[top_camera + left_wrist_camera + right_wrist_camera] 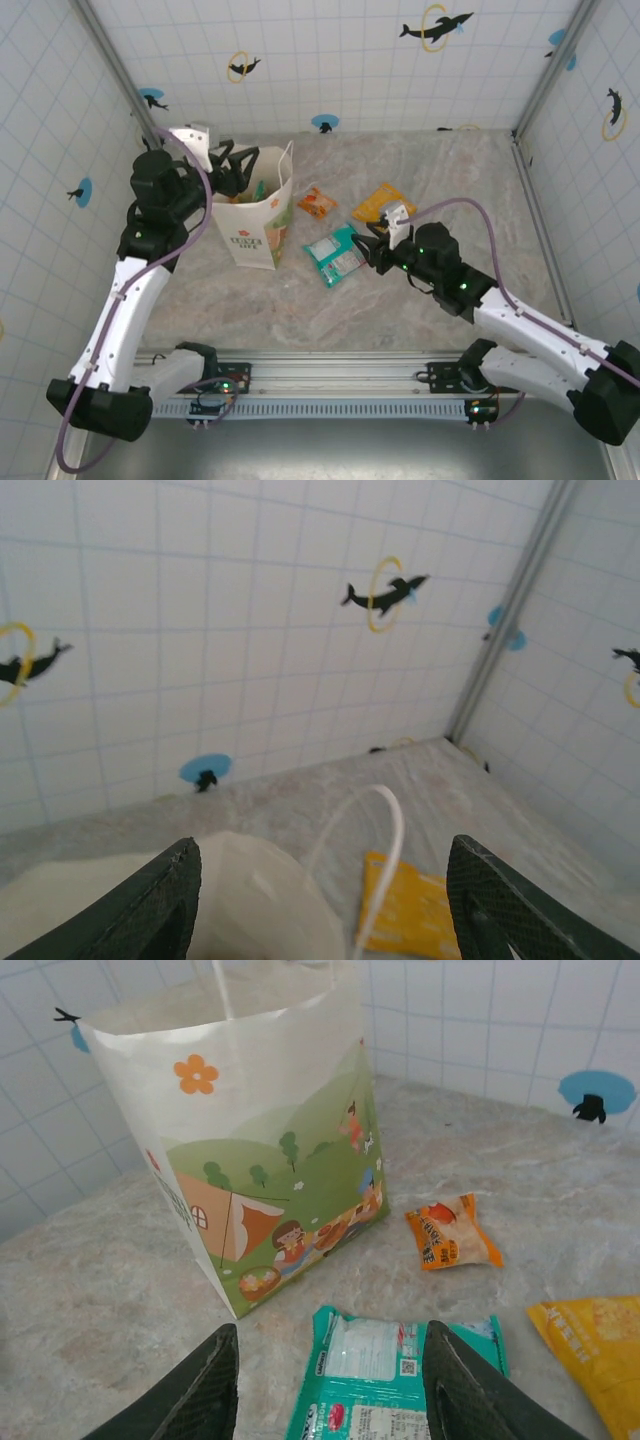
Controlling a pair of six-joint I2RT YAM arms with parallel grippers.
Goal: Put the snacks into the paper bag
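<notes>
Marble table [430, 310]: left gripper [238, 172] spread above bag [255, 228], right gripper [372, 248] spread over green packet [335, 257]; you'd drop and pinch next.

On your marbled table [420, 300] the white paper bag [255, 235] stands upright at the left. To its right lie three flat snacks: a small orange packet [317, 203], a yellow packet [378, 203] and, nearest you, a green packet [335, 255].
</notes>
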